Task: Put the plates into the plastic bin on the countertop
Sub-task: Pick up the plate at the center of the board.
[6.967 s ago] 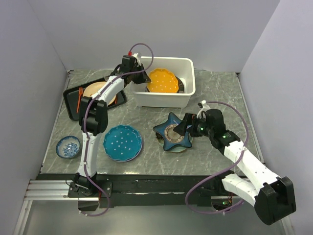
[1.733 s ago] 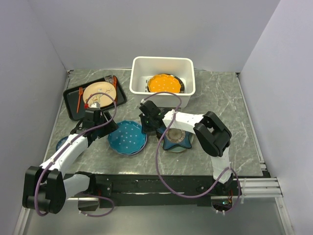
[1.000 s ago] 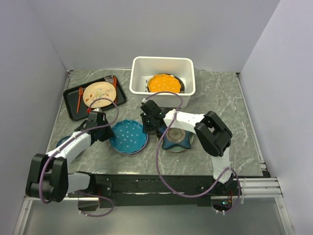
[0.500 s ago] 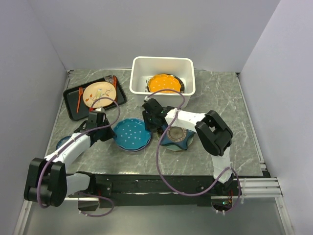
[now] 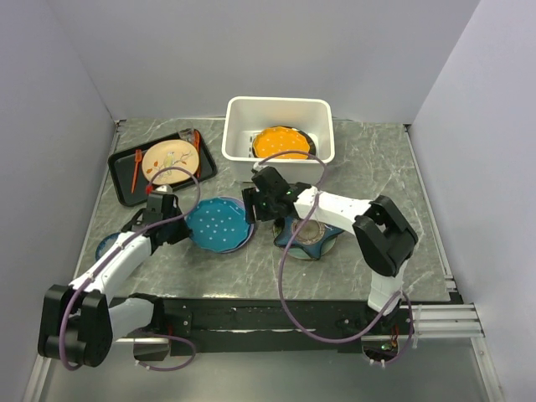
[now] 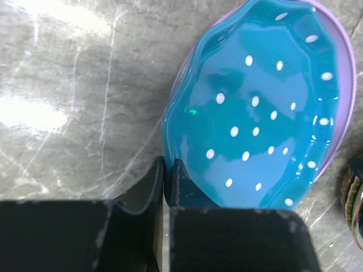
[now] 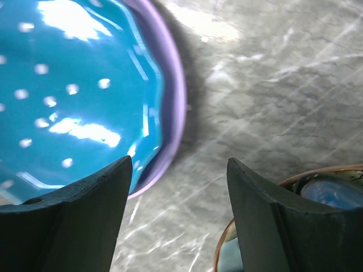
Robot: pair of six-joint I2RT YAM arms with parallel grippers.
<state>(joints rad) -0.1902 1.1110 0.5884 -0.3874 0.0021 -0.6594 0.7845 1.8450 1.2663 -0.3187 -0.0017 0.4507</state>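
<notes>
— What is found at the left?
— The blue dotted plate (image 5: 218,224) is pinched at its left rim by the left gripper (image 6: 166,170), over the countertop (image 5: 368,167).
— And further right?
— The right gripper (image 7: 178,167) is held spread wide at the plate's right rim, with nothing gripped. A navy star plate (image 5: 325,243) is seen beyond it. An orange plate (image 5: 280,142) is seen inside the plastic bin (image 5: 280,102).

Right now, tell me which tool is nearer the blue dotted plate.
Left. The left tool is shut on the rim of the blue dotted plate; the right tool hangs open over its opposite rim.
</notes>
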